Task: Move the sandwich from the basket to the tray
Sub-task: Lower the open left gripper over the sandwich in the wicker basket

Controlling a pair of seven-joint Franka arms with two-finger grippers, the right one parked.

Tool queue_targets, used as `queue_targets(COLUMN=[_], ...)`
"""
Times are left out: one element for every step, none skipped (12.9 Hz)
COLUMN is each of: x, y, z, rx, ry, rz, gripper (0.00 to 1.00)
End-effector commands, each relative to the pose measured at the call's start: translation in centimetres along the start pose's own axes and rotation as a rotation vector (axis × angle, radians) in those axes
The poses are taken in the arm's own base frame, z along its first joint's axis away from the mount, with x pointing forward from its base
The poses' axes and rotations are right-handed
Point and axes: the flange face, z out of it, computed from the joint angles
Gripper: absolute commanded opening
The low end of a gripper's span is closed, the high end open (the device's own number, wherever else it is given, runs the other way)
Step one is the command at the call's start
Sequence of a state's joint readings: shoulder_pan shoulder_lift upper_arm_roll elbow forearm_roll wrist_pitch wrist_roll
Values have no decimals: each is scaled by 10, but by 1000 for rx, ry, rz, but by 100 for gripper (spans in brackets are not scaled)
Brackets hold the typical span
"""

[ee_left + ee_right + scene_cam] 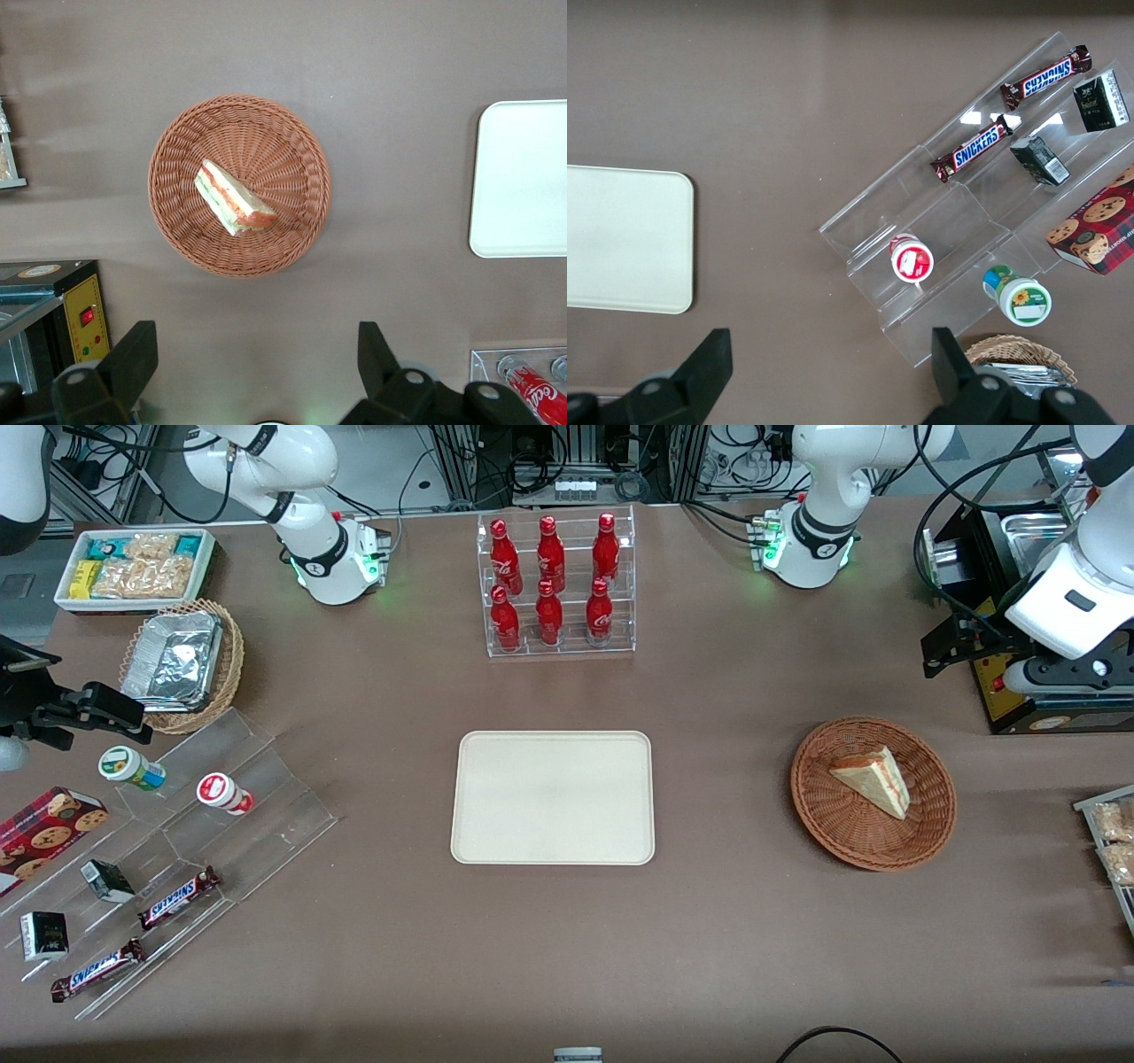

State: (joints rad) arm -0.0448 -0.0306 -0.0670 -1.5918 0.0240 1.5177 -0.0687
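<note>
1. We see a reddish-brown woven basket point(873, 841).
2. Our sandwich point(232, 198) shows pale bread with red and green layers.
3. The tray point(553, 797) is plain cream.
4. Our gripper point(257, 363) is black.

My gripper point(252, 376) is showing only its two spread fingers point(133, 359), the rest running off the frame edge; the tray point(523, 177) is getting cropped at one end.

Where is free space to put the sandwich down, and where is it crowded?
The tray is bare all over. Bare tabletop lies between tray and basket, and between tray and bottle rack. The sandwich fills the basket's middle. The snack steps toward the parked arm's end are crowded. The gripper, open, hangs above the table beside the basket.
</note>
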Motion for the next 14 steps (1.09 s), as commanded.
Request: queue_targets(x=[1,1,1,1,1,1,1,3,8,13,20,26,32,41], y=[1,1,1,-1,-2,-2,-4,-7,-13,-22,-28,-38,-45,-48], z=[-6,-8,-7,-7,-7,-5,-2,1,9,17,29,40,48,61], rx=[-16,-16,-17,-17,-17,-17,-16,-16,-17,-18,-17,-15,-15,-13], ry=[7,10,9,9,7,4,-2,-5,-19,-30,-54,-71,-72,-76], rz=[2,5,5,5,5,7,4,-1,-13,-40,-64,-111,-134,-144], gripper=[100,100,100,100,100,100,100,100,100,100,100,100,100,100])
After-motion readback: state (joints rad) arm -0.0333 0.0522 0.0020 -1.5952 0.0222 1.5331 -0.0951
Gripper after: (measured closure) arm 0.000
